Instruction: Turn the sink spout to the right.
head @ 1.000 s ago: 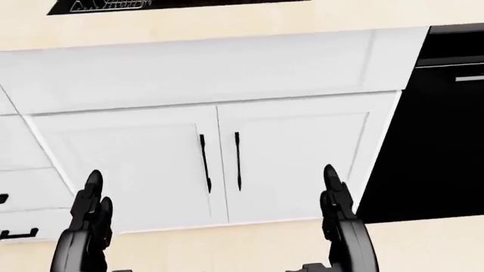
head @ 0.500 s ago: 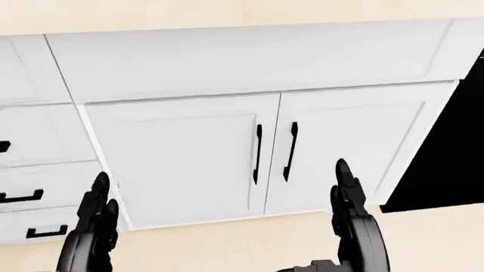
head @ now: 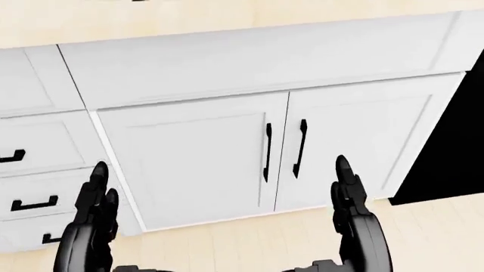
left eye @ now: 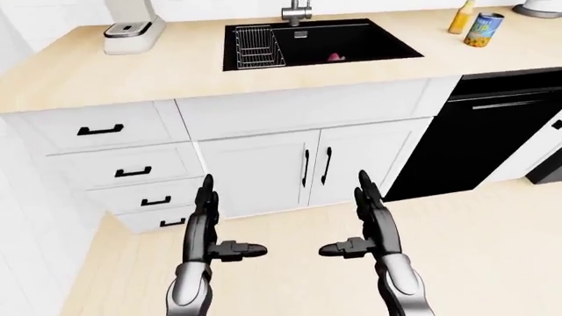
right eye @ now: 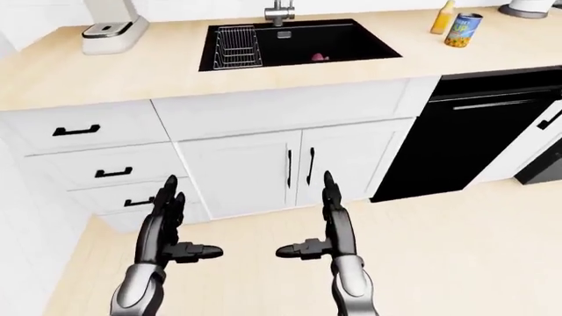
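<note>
Both hands hang low over the pale wood floor [left eye: 492, 237], touching nothing: the left hand [left eye: 207, 227] and the right hand [left eye: 373, 227] each hold their fingers straight and spread, thumbs pointing inward toward one another, with nothing between them. Above them in the left-eye view stand the white cabinet doors [left eye: 311, 168] with two black handles, a stack of drawers [left eye: 123, 168] to the left and a black dishwasher [left eye: 474, 131] to the right. The black sink [left eye: 369, 43] is set in the light counter [left eye: 114, 76] near the top of that view; a wire rack [left eye: 257, 47] sits in its left part and a small pink thing [left eye: 334, 57] lies further right. The sink spout [left eye: 296, 12] rises at the sink's upper edge, cut off by the frame. A white appliance [left eye: 132, 26] stands on the counter to the left, a yellow bottle [left eye: 460, 17] and a can [left eye: 484, 30] to the right.
</note>
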{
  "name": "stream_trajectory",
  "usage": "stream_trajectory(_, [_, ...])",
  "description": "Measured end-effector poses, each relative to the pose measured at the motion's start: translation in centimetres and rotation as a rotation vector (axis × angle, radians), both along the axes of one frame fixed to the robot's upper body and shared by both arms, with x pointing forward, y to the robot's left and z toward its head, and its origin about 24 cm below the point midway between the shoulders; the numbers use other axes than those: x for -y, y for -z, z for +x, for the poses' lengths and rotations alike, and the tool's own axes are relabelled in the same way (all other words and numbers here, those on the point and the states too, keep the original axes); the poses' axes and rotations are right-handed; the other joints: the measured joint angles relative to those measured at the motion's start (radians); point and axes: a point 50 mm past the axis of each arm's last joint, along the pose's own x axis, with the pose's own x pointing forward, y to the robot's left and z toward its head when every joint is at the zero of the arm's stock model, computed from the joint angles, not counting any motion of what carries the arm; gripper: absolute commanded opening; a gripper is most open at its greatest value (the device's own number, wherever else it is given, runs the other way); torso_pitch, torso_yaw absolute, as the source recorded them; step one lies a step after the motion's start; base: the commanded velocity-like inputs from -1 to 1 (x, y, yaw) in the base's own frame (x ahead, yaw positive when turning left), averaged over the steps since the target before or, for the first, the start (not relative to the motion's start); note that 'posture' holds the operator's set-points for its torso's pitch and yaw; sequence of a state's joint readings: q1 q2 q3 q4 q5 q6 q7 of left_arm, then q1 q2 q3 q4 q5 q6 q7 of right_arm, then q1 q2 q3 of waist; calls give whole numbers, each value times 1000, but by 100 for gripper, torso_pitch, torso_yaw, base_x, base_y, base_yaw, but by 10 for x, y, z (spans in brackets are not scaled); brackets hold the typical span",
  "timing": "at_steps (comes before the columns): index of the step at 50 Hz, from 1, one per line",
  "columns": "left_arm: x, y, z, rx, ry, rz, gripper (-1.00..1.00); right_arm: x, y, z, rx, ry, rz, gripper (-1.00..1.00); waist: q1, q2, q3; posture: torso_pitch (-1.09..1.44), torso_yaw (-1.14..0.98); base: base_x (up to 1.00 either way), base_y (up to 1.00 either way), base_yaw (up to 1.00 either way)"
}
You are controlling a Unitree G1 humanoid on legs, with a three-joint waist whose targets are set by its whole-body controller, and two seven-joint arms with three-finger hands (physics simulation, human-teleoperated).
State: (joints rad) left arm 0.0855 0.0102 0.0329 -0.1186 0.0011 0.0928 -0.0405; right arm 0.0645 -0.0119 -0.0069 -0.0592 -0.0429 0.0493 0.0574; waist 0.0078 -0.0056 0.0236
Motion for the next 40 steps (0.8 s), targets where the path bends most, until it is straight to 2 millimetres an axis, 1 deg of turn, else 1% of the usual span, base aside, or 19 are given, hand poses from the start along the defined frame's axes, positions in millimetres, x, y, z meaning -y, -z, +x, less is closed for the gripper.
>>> stream_trajectory(2, [-2,0,0,4,-7,3,100,-3,-2,2,9,-10,2,100,5,3,3,0,0,0,-82,0])
stream_trajectory(4, [-6,2,-1,-7,-21,7,100,-7,-2,3,13,-28,11,100,10,47,20,0,0,0,-100,0])
stream_trajectory(5, [-7,4,-2,-13,-27,8,100,-9,-2,3,14,-36,15,100,13,65,18,0,0,0,-100,0])
stream_trajectory(6, [-8,4,-2,-15,-29,8,100,-9,-3,2,15,-39,16,100,15,75,14,0,0,0,-100,0])
stream_trajectory(8, [-7,1,-1,-2,-28,7,100,-8,-3,2,18,-37,16,100,20,73,16,0,0,0,-100,0])
stream_trajectory(13, [-6,0,-2,5,-25,6,100,-7,0,1,4,-33,18,100,28,33,32,0,0,0,-100,0])
stream_trajectory(16, [-8,3,-2,-9,-29,6,100,-7,-1,1,5,-37,18,100,31,2,34,0,0,0,-100,0])
stream_trajectory(18, [-8,2,-3,-6,-32,6,100,-8,-2,2,13,-39,17,100,29,-35,24,0,0,0,-100,0])
stream_trajectory(19, [-8,1,-2,2,-31,6,100,-7,-3,1,20,-37,21,100,27,-64,14,0,0,0,0,0])
stream_trajectory(20, [-4,1,-1,1,-23,-4,100,-4,-3,1,20,-28,13,100,16,-76,28,0,0,0,0,0])
stream_trajectory(21, [-1,5,-2,-13,-14,-11,100,0,0,0,5,-16,9,100,7,-98,34,0,0,0,0,0])
stream_trajectory(23, [4,10,-3,-39,10,-17,100,6,3,-2,-13,16,6,100,-6,-129,25,0,0,0,0,0])
stream_trajectory(25, [4,7,-2,-30,16,-15,100,8,-1,0,4,31,6,100,-10,-120,22,0,0,0,0,0])
stream_trajectory(30, [-5,4,6,2,-13,-7,100,2,-1,5,1,5,10,100,-24,-46,22,0,0,0,0,0])
stream_trajectory(32, [-9,7,14,-14,-24,-5,100,3,2,7,-28,-1,9,100,-30,-33,27,0,0,0,0,0])
stream_trajectory(34, [-17,2,26,-25,-47,-3,100,7,-2,11,-46,10,-5,100,-36,-27,38,0,0,0,0,0])
stream_trajectory(36, [-28,-15,38,-5,-77,4,100,15,-16,17,-41,33,-17,100,-40,-21,48,0,0,0,0,0])
stream_trajectory(38, [-38,-40,51,41,-106,12,100,23,-41,24,-10,53,-19,100,-40,-11,53,0,0,0,0,0])
stream_trajectory(40, [-48,-67,63,97,-134,14,100,28,-74,32,53,54,-34,100,-26,11,38,0,0,0,0,0])
